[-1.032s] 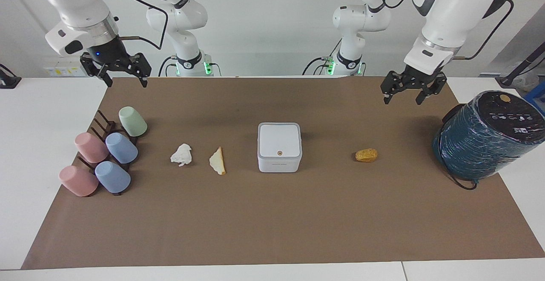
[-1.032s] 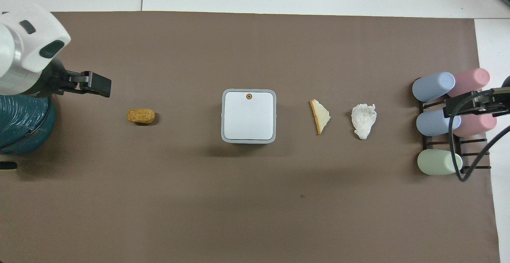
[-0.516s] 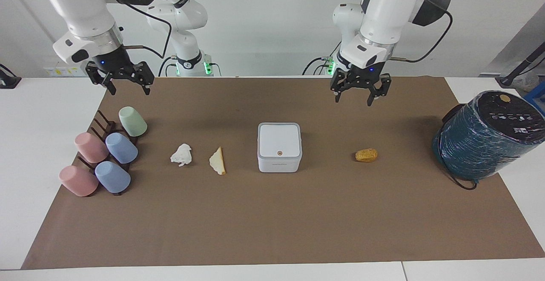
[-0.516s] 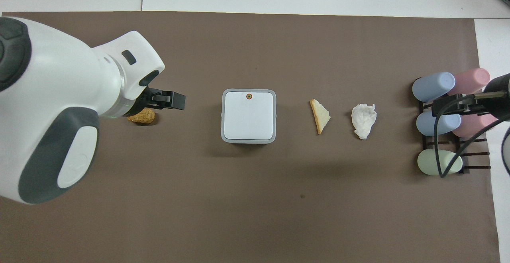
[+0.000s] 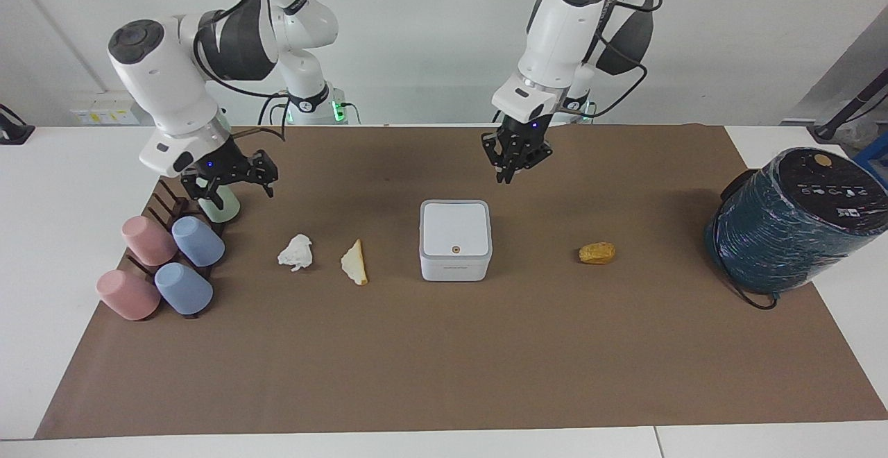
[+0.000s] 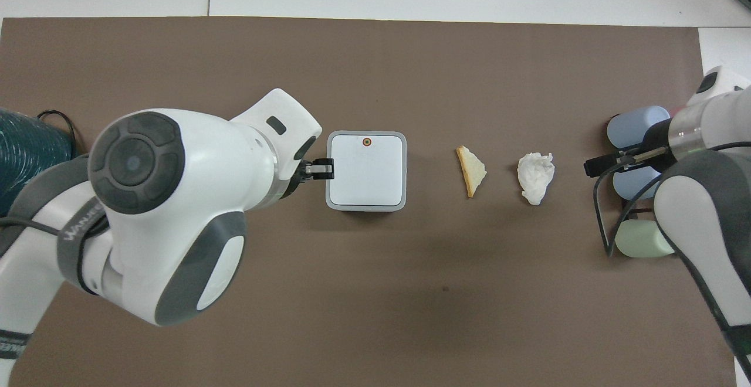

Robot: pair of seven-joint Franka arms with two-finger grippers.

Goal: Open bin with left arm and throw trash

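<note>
Now that the left gripper [image 5: 506,175] has swung to upper centre frame and pressed its fingers together, it seems poised to push open the closed white bin [image 5: 455,239]; the right gripper [image 5: 234,189] hangs spread, upper left.

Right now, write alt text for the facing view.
The left pincer, shut and empty, hangs above the closed white bin at mid-table. The open right pincer hangs over the cup rack; tissue, slice and brown lump lie beside the bin.
</note>
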